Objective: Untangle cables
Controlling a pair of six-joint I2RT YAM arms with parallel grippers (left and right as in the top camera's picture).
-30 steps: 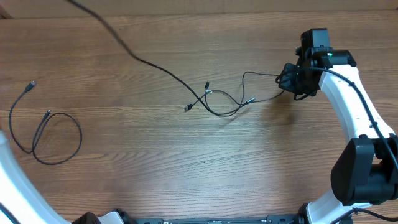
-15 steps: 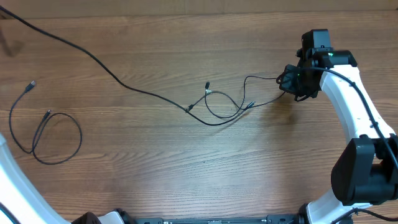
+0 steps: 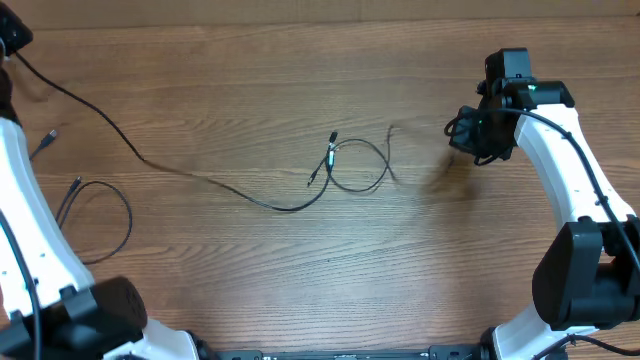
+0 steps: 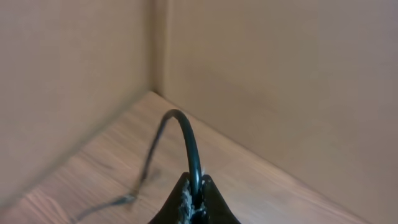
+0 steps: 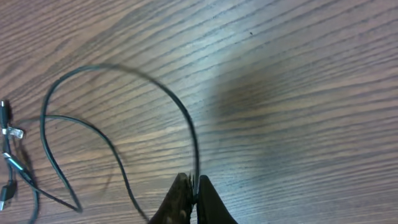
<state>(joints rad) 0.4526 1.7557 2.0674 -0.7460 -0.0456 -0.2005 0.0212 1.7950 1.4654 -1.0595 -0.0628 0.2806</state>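
A long black cable (image 3: pixel 150 163) runs from the far left corner across the table to a small loop with silver-tipped plugs (image 3: pixel 331 150) at the middle. My left gripper (image 3: pixel 8 38) is at the far left corner, shut on this cable (image 4: pixel 189 146). A thin black cable (image 5: pixel 180 112) leaves the loop toward my right gripper (image 3: pixel 470 135), which is shut on it (image 5: pixel 193 185); that stretch is blurred overhead. A separate coiled black cable (image 3: pixel 95 215) lies at the left.
Cardboard walls (image 4: pixel 280 81) stand behind the far left corner of the wooden table (image 3: pixel 300 270). The white right arm (image 3: pixel 570 180) runs along the right side and the white left arm (image 3: pixel 30 230) along the left edge.
My left gripper has pulled the long cable to the far left corner, with its end still at the middle tangle. The strand to my right gripper has lifted.
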